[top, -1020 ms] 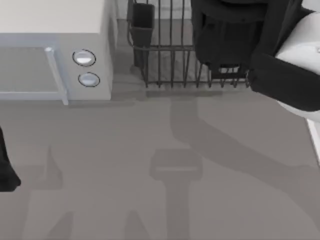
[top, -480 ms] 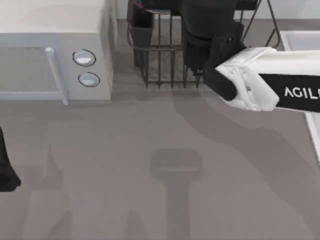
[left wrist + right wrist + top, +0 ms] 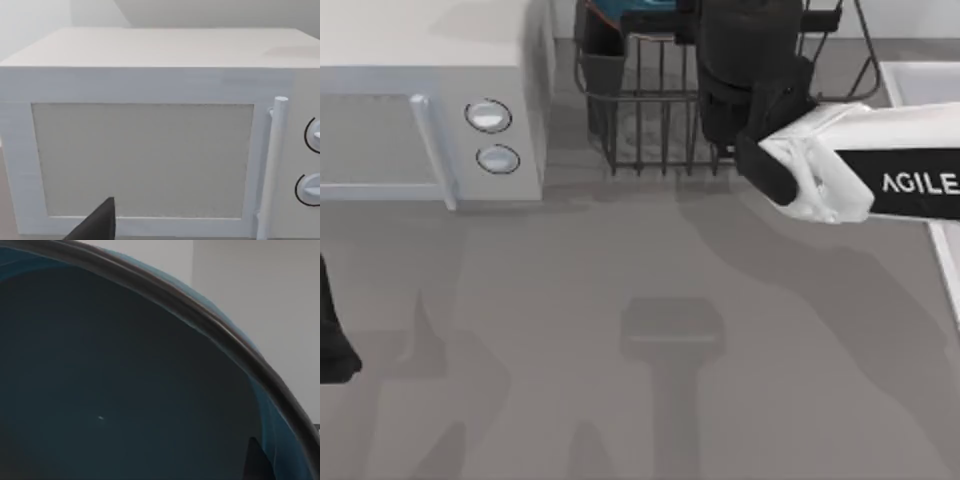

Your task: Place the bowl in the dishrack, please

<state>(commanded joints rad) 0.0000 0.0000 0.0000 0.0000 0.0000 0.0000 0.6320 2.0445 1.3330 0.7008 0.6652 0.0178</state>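
The bowl (image 3: 125, 390) is dark teal inside with a grey rim, and it is very close in the right wrist view. Its teal edge (image 3: 620, 10) shows in the top view at the back, above the dishrack (image 3: 640, 130), a dark wire rack with upright tines and a dark utensil cup (image 3: 603, 60). My right gripper (image 3: 665, 18) reaches over the rack from the right and is open at the bowl; one dark fingertip (image 3: 256, 460) lies against the rim. My left gripper (image 3: 332, 345) stays parked at the table's left edge.
A pale grey microwave (image 3: 430, 100) with two round knobs stands left of the rack, and its door (image 3: 150, 140) faces the left wrist camera. A white slab (image 3: 920, 85) lies at the right edge. Bare grey tabletop (image 3: 640, 380) spreads across the front.
My right arm has swung left over the dishrack, and its white forearm now crosses from the right. The bowl's teal edge has come into the top view. The left arm is still.
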